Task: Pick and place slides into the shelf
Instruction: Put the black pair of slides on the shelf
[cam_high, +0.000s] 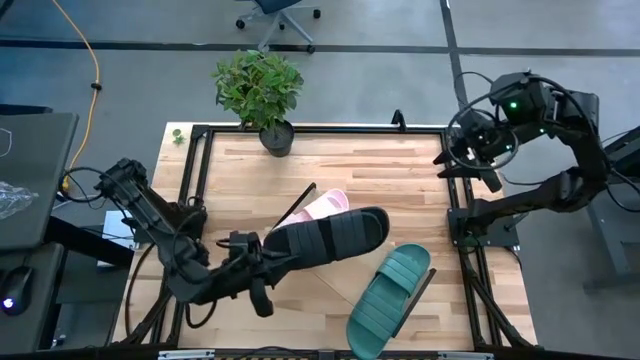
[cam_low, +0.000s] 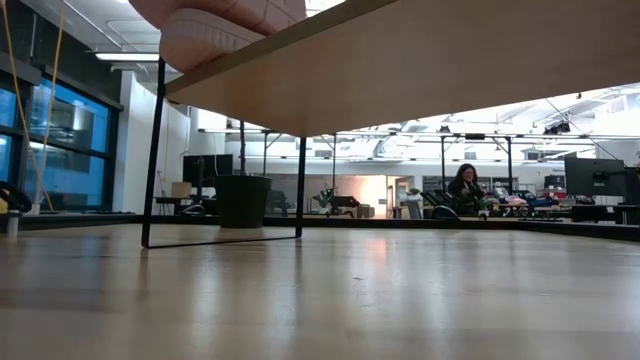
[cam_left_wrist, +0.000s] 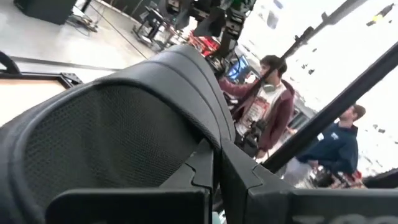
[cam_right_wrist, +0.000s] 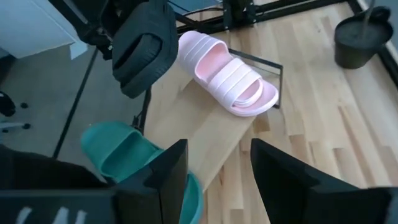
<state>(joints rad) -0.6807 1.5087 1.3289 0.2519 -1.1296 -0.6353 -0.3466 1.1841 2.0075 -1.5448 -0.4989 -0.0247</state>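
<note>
One black slide, long axis across the shelf, clamped in left tool.

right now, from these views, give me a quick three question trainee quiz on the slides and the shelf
1. True or false: the pink slide lies on the shelf.
2. Which slide does the left gripper hold? A) teal B) black C) pink
3. Fill in: the right gripper is raised by the table's far right corner, fingers ____.

Key:
1. True.
2. B: it grips the black slide and holds it above the shelf; the teal slide lies at the shelf's other end.
3. Open.
</note>
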